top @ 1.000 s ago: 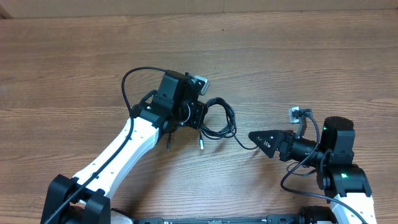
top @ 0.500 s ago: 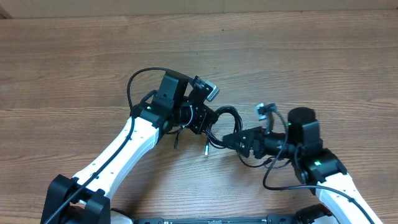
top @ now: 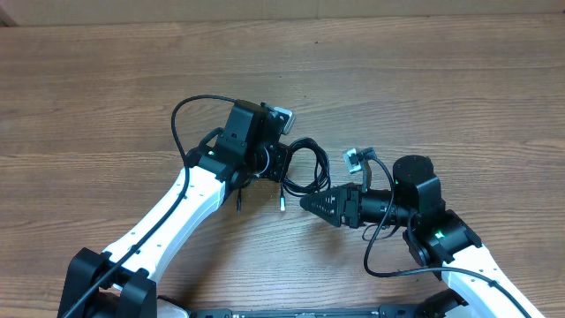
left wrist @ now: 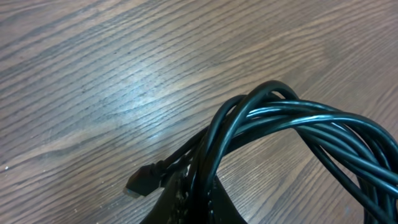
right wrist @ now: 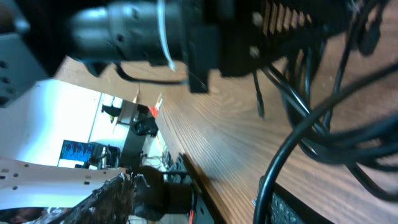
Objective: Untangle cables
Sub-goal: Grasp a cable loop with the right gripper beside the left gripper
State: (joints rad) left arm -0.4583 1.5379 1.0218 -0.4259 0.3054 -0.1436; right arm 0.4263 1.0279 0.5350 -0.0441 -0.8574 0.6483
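Overhead view: cables point(top: 309, 172) are bunched in one looped bundle near the middle of the desk point(top: 441, 88), not separated. Left hand point(top: 281, 165) sits at the left side of the bundle, pressed together on the cords. Two plug ends point(top: 282, 205) hang loose on the near side of it, apart from each other. Right hand point(top: 311, 202) points left, with its tip just beside the near right edge of the loop. I cannot tell from here whether it touches the cords. Right arm point(top: 437, 234) reaches in from the near right and left arm point(top: 177, 216) from the near left.

Left wrist view: several cords rise together from the near edge, arch over and run off to the right, crossing one another. One plug point(left wrist: 144, 180) hangs above the wood to the left of the bundle's base. The fingers themselves are mostly hidden under the cords.

Right wrist view: picture is tilted and partly blurred. Cords cross the right half, one arching close to the lens. Black body of the left hand fills the top. The right hand is spread, not pinching anything.
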